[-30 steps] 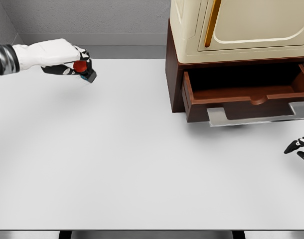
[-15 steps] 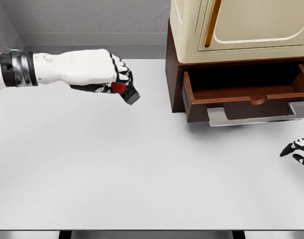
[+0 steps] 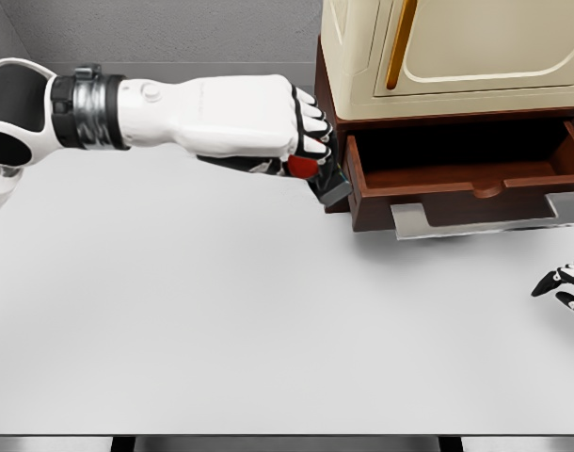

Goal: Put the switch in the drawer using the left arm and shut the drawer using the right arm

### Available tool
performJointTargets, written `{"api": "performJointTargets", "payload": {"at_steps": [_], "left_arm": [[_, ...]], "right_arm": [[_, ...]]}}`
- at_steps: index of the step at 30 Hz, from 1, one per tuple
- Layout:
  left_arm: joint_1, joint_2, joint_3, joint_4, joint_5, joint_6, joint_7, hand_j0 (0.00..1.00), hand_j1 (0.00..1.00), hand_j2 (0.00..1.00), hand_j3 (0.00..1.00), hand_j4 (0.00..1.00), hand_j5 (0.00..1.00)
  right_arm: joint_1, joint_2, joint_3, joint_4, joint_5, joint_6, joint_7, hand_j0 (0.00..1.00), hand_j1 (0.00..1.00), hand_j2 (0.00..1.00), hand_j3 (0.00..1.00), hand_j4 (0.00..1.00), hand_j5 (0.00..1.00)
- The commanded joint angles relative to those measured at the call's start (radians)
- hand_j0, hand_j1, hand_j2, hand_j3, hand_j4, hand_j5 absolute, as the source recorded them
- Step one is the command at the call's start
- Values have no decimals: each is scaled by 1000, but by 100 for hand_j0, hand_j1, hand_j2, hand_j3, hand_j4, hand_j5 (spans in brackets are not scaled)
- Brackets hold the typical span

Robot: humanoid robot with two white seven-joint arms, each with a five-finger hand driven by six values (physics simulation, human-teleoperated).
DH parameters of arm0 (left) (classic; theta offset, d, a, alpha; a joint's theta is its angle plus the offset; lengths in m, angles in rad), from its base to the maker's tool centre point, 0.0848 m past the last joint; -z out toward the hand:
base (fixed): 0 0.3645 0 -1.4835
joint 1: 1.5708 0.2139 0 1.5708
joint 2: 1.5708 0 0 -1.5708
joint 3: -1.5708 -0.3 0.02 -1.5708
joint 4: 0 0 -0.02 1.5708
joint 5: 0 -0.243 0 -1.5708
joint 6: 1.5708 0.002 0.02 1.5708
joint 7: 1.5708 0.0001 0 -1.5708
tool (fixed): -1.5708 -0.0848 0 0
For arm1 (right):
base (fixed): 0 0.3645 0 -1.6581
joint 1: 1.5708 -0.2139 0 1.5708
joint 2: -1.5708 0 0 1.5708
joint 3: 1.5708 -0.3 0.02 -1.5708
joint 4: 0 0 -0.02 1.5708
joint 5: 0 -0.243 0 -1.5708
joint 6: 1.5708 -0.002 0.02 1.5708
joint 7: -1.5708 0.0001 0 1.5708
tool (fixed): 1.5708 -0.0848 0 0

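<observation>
The left hand [image 3: 268, 127] is clamped around the switch [image 3: 315, 174], holding it above the white surface [image 3: 221, 320] just beside the open drawer [image 3: 466, 184], at its left front corner. The right hand [image 3: 567, 285] shows only partly at the right edge, fingers seemingly loose and empty.

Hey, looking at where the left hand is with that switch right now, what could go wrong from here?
The left hand holds the switch level with the open drawer's left front corner, not above the cavity; moving straight on might knock the switch against the drawer wall or the cabinet. The switch sticks out below the fingers, so a bump could loosen it. The right hand waits low, at the picture's right edge.
</observation>
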Motion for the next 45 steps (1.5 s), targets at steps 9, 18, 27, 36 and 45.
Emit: {"api": "performJointTargets", "payload": {"at_steps": [9,18,27,36,45], "left_arm": [[-75,-350,-2,171,-84,4,-42,39,39,39,39,39,39],[-100,-541,-3,473,-207,4,-44,39,39,39,39,39,39],[-104,-557,3,559,-222,4,-44,39,39,39,39,39,39],[-104,-568,5,617,-223,4,-42,39,39,39,39,39,39],[-104,-568,14,639,-220,4,-42,56,56,56,56,56,56]], "right_arm": [[0,-1,-3,0,-10,3,0,48,48,48,48,48,48],[-2,-1,-22,0,-12,3,0,48,48,48,48,48,48],[0,-4,-23,0,-12,3,0,48,48,48,48,48,48],[9,-15,-49,0,-12,3,0,49,49,49,49,49,49],[38,-13,-54,0,-12,3,0,49,49,49,49,49,49]]}}
